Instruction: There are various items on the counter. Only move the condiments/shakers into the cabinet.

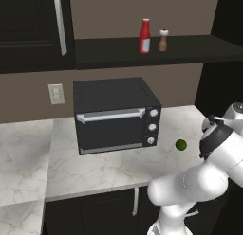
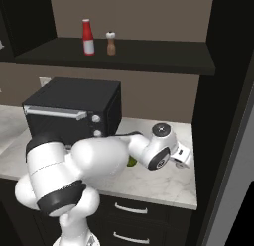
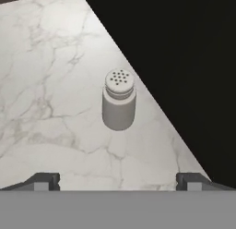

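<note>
The white shaker [image 3: 119, 101] stands upright on the marble counter [image 3: 46, 85], close to its edge by a dark wall. My gripper [image 3: 120, 181] hovers above and short of it, open wide, with nothing between the fingertips. In the right base view the gripper [image 2: 183, 158] hangs low over the counter's [image 2: 158, 183] right end. The red squeeze bottle [image 1: 144, 36] [image 2: 88, 37] and the brown wooden shaker [image 1: 163, 40] [image 2: 111, 43] stand side by side on the dark cabinet's open shelf [image 1: 190, 47] [image 2: 149, 59].
A black toaster oven [image 1: 116, 115] [image 2: 74, 108] sits at the back of the counter [image 1: 109, 167]. A small green fruit [image 1: 181, 144] [image 2: 132, 162] lies to its right, partly behind my arm. A tall dark wall [image 2: 223, 116] bounds the right side.
</note>
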{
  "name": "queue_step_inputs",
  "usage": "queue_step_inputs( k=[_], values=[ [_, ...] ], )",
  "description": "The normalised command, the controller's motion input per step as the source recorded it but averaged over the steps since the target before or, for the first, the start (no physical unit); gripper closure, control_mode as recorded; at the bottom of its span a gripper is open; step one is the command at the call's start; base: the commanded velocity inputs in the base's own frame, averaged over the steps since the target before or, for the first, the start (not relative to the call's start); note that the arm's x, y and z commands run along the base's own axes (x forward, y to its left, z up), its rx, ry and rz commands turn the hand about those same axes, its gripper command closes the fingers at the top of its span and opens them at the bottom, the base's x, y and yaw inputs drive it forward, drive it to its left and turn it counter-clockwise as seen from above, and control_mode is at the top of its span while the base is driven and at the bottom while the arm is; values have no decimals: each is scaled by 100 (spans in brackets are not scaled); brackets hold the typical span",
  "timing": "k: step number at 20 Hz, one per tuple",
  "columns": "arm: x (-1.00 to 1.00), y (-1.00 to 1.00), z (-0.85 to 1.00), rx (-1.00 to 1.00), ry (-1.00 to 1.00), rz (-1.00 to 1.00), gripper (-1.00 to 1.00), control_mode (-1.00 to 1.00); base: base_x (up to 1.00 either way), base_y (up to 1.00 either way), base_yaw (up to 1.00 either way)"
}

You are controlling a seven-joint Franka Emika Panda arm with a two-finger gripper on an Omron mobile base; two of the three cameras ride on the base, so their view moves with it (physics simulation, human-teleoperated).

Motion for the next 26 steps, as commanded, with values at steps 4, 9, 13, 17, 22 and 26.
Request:
queue_step_inputs(
  k=[4,9,13,17,22,26],
  values=[
    [23,-26,-15,0,0,0,-100,-100,0,0,0],
    [25,-22,-14,2,-1,0,-100,-100,0,0,0],
    [24,-22,-11,0,-3,0,-100,-100,0,0,0],
    [25,-20,-11,0,-4,0,-100,-100,0,0,0],
    [23,-15,-14,3,-4,0,-100,-100,0,0,0],
    [18,-4,-13,4,-3,0,-100,-100,0,0,0]
  ],
)
